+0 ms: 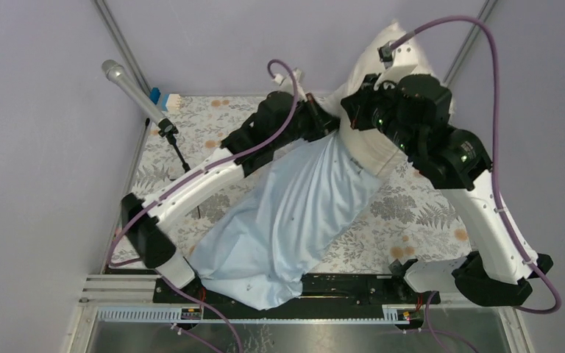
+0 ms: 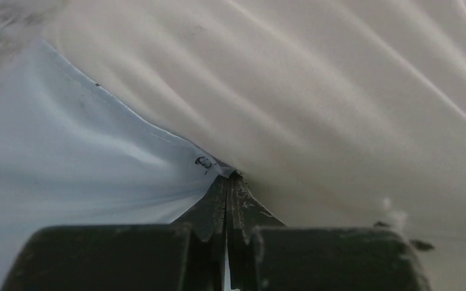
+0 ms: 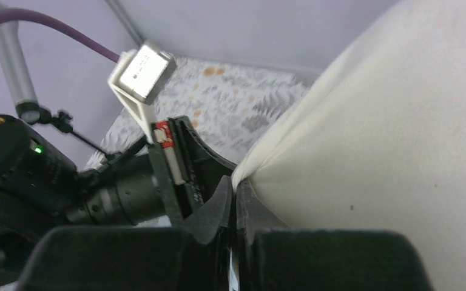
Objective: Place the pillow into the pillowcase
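Your left claw (image 2: pixel 229 182) pinches the hem of the thin light-blue fabric pillowcase (image 2: pixel 67 157). Your right claw (image 3: pixel 235 185) grips a fold of the plump cream fabric pillow (image 3: pixel 388 133).

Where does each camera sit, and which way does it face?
Top: above and behind, facing down on table, pillow, pillowcase; both arms show.
Left wrist: faces along the left gripper, shut on the pillowcase edge beside the pillow.
Right wrist: faces along the right gripper, shut on the pillow; left arm beyond.
All share the pillow.
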You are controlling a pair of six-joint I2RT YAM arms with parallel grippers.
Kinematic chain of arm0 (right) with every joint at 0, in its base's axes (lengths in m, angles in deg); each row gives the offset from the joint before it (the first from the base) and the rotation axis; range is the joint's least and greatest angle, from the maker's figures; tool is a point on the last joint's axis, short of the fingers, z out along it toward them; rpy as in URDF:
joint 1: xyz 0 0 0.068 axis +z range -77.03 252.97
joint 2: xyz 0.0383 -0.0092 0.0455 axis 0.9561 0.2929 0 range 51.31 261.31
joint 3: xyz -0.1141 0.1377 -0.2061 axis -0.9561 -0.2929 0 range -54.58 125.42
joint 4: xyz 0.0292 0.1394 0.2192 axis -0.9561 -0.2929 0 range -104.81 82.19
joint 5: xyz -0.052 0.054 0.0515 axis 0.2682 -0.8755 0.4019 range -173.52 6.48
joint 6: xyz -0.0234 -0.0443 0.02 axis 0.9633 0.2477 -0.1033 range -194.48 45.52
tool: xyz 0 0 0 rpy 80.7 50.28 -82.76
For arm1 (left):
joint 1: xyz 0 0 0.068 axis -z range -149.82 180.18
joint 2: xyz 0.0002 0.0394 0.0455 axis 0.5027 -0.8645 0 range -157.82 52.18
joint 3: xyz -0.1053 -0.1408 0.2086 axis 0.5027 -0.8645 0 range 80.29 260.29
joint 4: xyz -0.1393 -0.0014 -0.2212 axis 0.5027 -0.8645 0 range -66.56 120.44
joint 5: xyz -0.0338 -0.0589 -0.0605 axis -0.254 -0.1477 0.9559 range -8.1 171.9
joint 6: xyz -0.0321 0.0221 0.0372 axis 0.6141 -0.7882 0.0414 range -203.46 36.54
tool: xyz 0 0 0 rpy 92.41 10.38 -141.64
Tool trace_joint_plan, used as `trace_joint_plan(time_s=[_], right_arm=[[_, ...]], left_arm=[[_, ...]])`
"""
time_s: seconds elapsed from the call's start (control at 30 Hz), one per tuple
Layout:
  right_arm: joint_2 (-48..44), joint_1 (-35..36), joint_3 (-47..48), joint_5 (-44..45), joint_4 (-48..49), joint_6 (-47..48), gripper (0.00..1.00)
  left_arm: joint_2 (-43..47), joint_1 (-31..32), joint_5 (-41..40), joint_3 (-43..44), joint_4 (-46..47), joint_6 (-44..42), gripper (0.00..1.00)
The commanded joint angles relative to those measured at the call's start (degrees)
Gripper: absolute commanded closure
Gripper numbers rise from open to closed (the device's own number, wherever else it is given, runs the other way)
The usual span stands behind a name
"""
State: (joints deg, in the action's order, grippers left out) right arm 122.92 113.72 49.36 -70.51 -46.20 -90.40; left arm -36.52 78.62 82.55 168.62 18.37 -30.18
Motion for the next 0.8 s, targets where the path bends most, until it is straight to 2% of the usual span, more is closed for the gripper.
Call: trace_joint_plan(time_s=[0.0,0.1,0.17,0.23,0.33,0.4,0.53,0.6,0.77], right_arm=[[4.43,1.24,19.56,-2.63,8.90,6.22,1.00],[8.98,1.26,27.33,-6.03,5.74,8.05,1.00],[10.64,1.25,27.23,-9.58,4.01,7.32,1.00],[10.14,1.41,20.31,-11.93,5.28,5.54,1.00],[4.01,2.06,-1.81,-12.81,16.60,1.38,1.00],[1.35,2.31,-13.72,-13.98,21.49,-2.14,1.00],[-2.92,3.75,-29.73,-12.44,27.64,-7.87,1.00],[-5.54,3.75,-33.45,-8.67,28.46,-9.03,1.00],[-6.08,3.76,-28.93,-2.91,23.54,-8.87,1.00]], left_arm=[[-8.62,0.60,4.83,14.88,8.04,-1.15,1.00],[-9.70,0.49,3.63,16.89,7.85,-1.21,1.00],[-8.10,0.03,2.27,12.80,7.62,-1.47,1.00],[-5.41,-1.68,2.62,2.18,10.09,0.00,1.00],[-1.19,-5.55,4.00,-13.13,14.99,2.14,1.00],[0.69,-8.20,6.39,-21.17,18.02,2.19,1.00],[4.21,-12.42,9.16,-33.47,21.34,2.71,1.00],[7.12,-13.69,8.55,-37.68,22.19,3.50,1.00],[12.93,-14.17,7.37,-41.66,18.10,5.99,1.00]])
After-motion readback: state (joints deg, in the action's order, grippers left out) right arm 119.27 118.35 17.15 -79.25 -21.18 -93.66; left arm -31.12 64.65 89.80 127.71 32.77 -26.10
